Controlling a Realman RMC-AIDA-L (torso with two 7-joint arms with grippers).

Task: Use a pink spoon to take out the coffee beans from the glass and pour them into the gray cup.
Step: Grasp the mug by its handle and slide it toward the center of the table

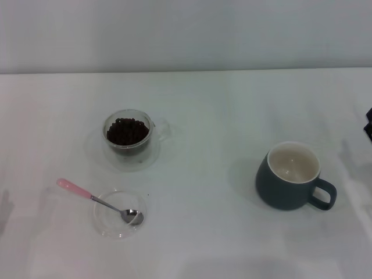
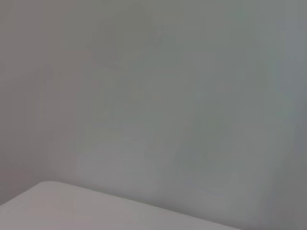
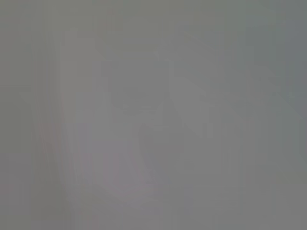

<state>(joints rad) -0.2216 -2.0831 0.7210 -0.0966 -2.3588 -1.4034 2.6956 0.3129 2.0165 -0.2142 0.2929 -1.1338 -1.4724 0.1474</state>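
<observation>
Head view gives you the pink spoon (image 1: pixel 93 199) resting its bowl in a shallow clear dish (image 1: pixel 119 214) near the table (image 1: pixel 221 232) front edge, the glass (image 1: pixel 129 135) of coffee beans (image 1: pixel 127 131) behind it, the gray cup (image 1: pixel 293 176) well apart rightward; only the right gripper's fingertip shows, at the right edge.

Camera layout: one head view, two wrist views.
Head cam looks forward and down from mid range at the white table (image 1: pixel 209 232), back wall along the top. Left wrist cam faces a plain gray wall, with only a pale table corner (image 2: pixel 62 206) showing, its sole overlap with head. Right wrist cam shows featureless gray, no identifiable overlap.
</observation>
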